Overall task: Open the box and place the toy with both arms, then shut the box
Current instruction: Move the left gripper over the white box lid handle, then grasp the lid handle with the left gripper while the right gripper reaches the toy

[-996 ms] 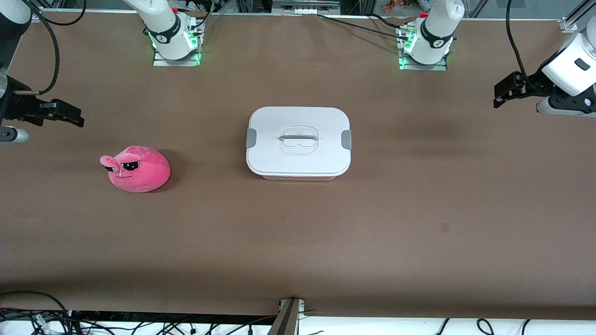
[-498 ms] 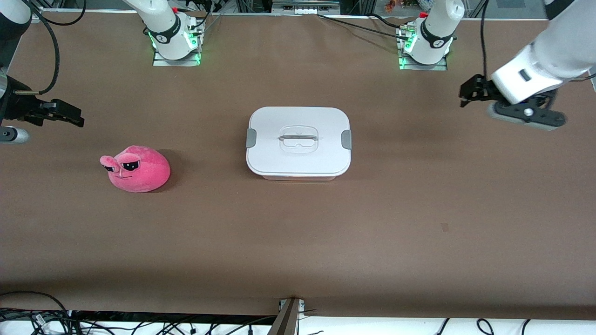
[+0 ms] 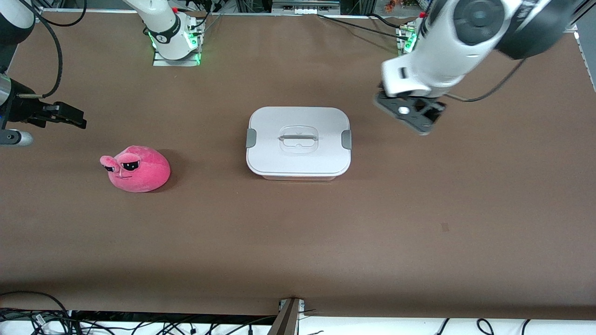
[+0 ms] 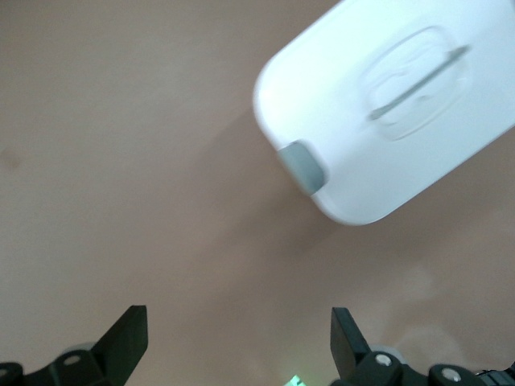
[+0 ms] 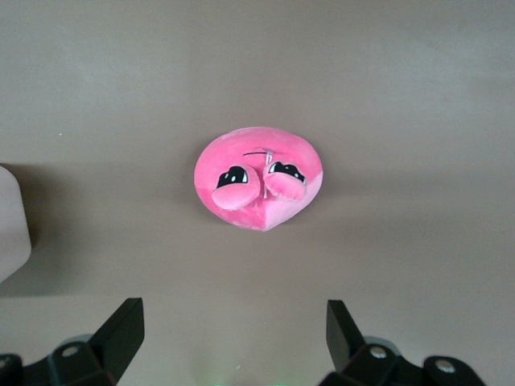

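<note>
A: Box (image 3: 298,142) in the front view sits mid-surface, lid on, both grey clips (image 3: 346,139) down. The toy (image 3: 136,168) lies well apart from it, toward the right arm's end and slightly nearer the camera. The left gripper (image 3: 409,114) hangs over bare surface (image 3: 326,242) just beside the box; the right gripper (image 3: 60,114) waits at the surface's edge.

B: And the left wrist view?

A: Fingers (image 4: 129,338) spread wide, empty, with the box (image 4: 386,112) and one clip (image 4: 304,166) ahead. I'd line up squarely on that clip before descending, since the lid overhangs.

B: Right wrist view?

A: Fingers (image 5: 121,334) wide apart too, holding nothing, with the toy (image 5: 261,181) ahead. Nothing blocks either path; only cables (image 3: 46,321) at the surface's near edge.
</note>
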Controlling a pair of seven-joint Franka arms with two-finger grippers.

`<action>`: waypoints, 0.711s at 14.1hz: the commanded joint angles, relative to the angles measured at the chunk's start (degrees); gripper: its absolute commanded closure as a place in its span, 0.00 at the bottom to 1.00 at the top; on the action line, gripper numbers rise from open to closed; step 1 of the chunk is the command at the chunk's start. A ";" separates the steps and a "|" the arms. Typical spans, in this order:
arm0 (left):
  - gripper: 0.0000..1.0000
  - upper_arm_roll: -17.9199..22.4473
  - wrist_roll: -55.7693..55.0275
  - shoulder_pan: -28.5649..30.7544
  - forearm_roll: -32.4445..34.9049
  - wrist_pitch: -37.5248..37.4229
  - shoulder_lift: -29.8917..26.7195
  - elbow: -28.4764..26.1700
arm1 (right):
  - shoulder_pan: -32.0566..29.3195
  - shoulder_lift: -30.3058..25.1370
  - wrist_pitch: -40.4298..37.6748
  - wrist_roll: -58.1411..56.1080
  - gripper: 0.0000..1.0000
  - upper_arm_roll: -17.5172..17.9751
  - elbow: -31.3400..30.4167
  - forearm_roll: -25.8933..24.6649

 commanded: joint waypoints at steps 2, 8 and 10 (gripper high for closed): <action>0.00 -0.26 1.81 -6.18 -0.37 5.48 8.05 4.72 | -1.16 4.64 0.36 -0.45 0.00 -1.21 1.68 1.24; 0.00 -0.26 11.98 -11.90 -0.37 21.48 16.40 4.02 | -2.75 11.85 1.76 -4.59 0.00 -1.39 0.89 1.42; 0.00 -0.17 14.02 -14.53 0.24 23.41 18.51 3.67 | -3.19 12.48 4.74 -6.34 0.00 -1.39 -3.92 1.42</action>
